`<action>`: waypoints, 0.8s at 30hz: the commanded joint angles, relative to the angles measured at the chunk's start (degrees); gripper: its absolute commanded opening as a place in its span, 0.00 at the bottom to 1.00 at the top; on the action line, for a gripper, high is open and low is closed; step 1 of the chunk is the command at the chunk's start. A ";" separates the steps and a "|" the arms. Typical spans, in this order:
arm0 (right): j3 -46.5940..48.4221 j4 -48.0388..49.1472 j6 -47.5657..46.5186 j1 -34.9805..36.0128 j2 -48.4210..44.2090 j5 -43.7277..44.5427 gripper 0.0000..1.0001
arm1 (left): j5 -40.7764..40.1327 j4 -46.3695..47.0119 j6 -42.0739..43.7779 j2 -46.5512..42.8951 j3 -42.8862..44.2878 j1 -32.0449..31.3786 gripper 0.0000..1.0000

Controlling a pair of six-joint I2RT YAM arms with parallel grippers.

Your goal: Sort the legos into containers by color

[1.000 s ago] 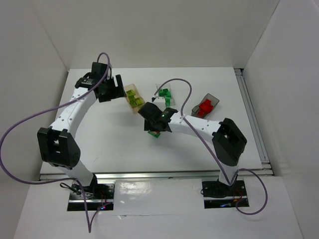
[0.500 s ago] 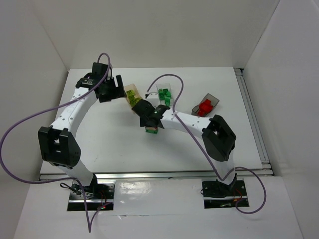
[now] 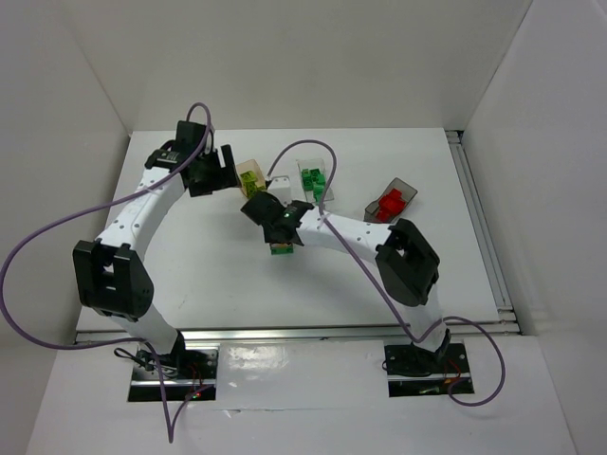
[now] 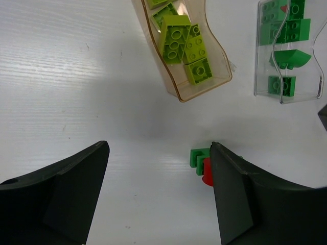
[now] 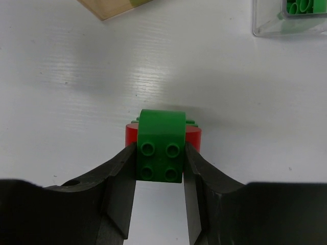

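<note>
Top view: your left hand [image 3: 222, 171] hangs just beside the left edge of the orange-tan bin [image 3: 252, 186]. The clear bin [image 3: 302, 167] stands to that bin's right. The dark grey bin [image 3: 402, 186], with red bricks [image 3: 387, 202] in it, is well apart toward the right edge of the table [image 3: 190, 284]. Your right hand [image 3: 277, 232] sits on the near side of the orange-tan and clear bins, on the green-and-red stack [image 3: 282, 248]; bare table runs from there to the near edge. Left wrist view: the left hand's jaws stand wide apart with nothing between them. Yellow-green bricks [image 4: 184, 46] lie in the orange-tan bin and green bricks [image 4: 286, 35] in the clear one, with a strip of bare table between the two walls. The stack is against or just beside the inner edge of the finger at the right of the view; you cannot tell which. Right wrist view: both fingers press flat on the sides of the stack's green brick, with red showing behind it on either side. You cannot tell whether it rests on the table.
</note>
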 commanded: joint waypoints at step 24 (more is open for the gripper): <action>-23.32 15.63 -14.29 -40.95 -29.42 -78.34 0.16 | 14.40 11.47 22.51 -6.66 -7.12 -24.01 0.99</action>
